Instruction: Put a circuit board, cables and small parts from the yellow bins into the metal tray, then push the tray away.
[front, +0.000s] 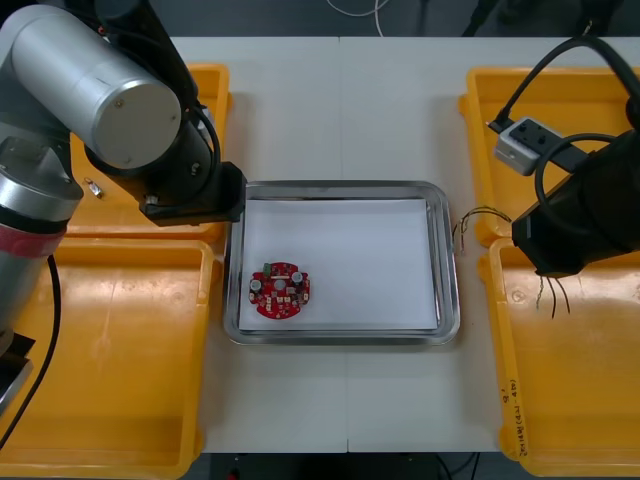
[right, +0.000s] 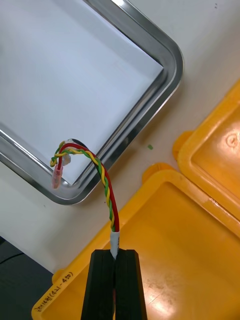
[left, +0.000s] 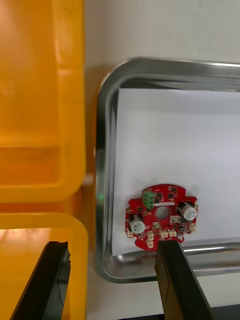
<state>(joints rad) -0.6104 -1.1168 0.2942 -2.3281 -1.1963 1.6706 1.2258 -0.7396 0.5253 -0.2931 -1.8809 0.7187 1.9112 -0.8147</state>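
Note:
A round red circuit board (front: 280, 291) lies on the white inside of the metal tray (front: 449, 260), near its front left corner. My right gripper (right: 117, 262) is shut on a twisted red and yellow cable (right: 104, 182). It holds the cable in the air above the gap between the tray's right rim (right: 150, 107) and the right yellow bins. The cable's free end (front: 468, 221) hangs just beside that rim. My left gripper (left: 112, 280) is open and hovers over the tray's left edge, with the circuit board (left: 161, 216) just beyond its fingers and nothing between them.
Two yellow bins (front: 110, 350) flank the tray on the left and two more (front: 570, 380) on the right. A small metal part (front: 93, 187) lies in the far left bin. Bare table stretches beyond the tray's far edge.

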